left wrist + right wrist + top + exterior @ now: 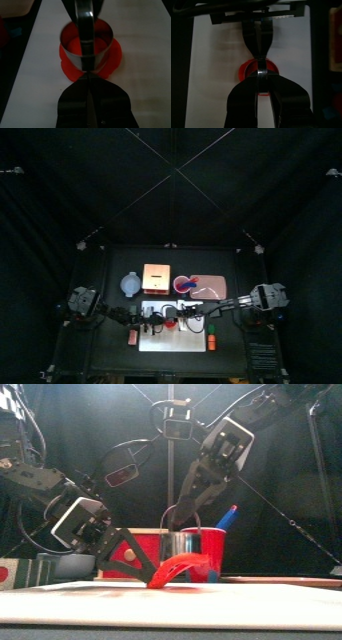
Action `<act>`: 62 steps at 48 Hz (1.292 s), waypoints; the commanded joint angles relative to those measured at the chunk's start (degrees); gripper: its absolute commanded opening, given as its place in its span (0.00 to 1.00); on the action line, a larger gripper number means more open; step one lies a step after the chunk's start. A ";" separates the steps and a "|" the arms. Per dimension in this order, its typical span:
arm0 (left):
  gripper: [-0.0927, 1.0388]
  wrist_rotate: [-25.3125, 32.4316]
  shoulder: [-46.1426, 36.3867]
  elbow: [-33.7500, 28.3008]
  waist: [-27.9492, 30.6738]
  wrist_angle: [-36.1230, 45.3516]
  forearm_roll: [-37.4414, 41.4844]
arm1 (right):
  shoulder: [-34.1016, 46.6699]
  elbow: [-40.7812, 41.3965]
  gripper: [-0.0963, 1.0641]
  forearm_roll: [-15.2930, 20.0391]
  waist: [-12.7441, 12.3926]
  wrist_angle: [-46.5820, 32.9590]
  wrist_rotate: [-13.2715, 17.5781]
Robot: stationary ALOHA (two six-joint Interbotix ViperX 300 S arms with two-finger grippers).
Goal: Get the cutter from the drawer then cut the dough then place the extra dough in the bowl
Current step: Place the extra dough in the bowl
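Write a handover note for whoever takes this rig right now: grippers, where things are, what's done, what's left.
Left gripper: shut on the rim of the dough, which stays down on the white board on that side and lifts up on the other.
Right gripper: shut on the handle of the cutter, which is lifted above the board with the dough clinging to it.
Bowl: back left, beside the wooden box; no dough seen in it.
Done: cutter fetched and set on the dough.
Left: peel the extra dough free and drop it in the bowl.
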 commanded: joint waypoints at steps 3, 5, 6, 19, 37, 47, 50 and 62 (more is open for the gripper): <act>0.46 0.00 -0.26 -0.44 0.18 0.53 0.00 | -11.07 6.77 0.49 1.76 -1.32 -1.41 0.09; 0.46 0.00 -0.26 -0.44 0.18 0.44 0.00 | -13.27 8.88 0.49 2.64 -1.32 -2.02 0.09; 0.47 0.00 -0.26 -0.44 0.26 0.53 0.00 | -14.68 10.46 0.49 3.16 -1.32 -2.20 0.09; 0.47 0.26 -1.93 -1.58 0.26 0.53 0.00 | -18.28 20.04 0.49 8.00 -1.32 -8.53 0.00; 0.52 0.35 -6.86 -2.11 0.62 0.53 0.00 | -10.55 20.48 0.50 6.68 -1.76 -12.13 0.00; 0.59 0.26 -7.21 -1.76 0.88 0.53 0.00 | -6.06 18.63 0.52 7.56 -1.49 -11.78 0.18; 0.63 0.35 -7.21 -1.76 0.88 0.53 0.09 | -5.80 18.11 0.53 7.56 -1.32 -11.51 0.09; 0.72 0.35 -7.21 -1.76 0.97 0.53 0.09 | -6.42 17.23 0.67 8.61 -0.79 -10.63 0.18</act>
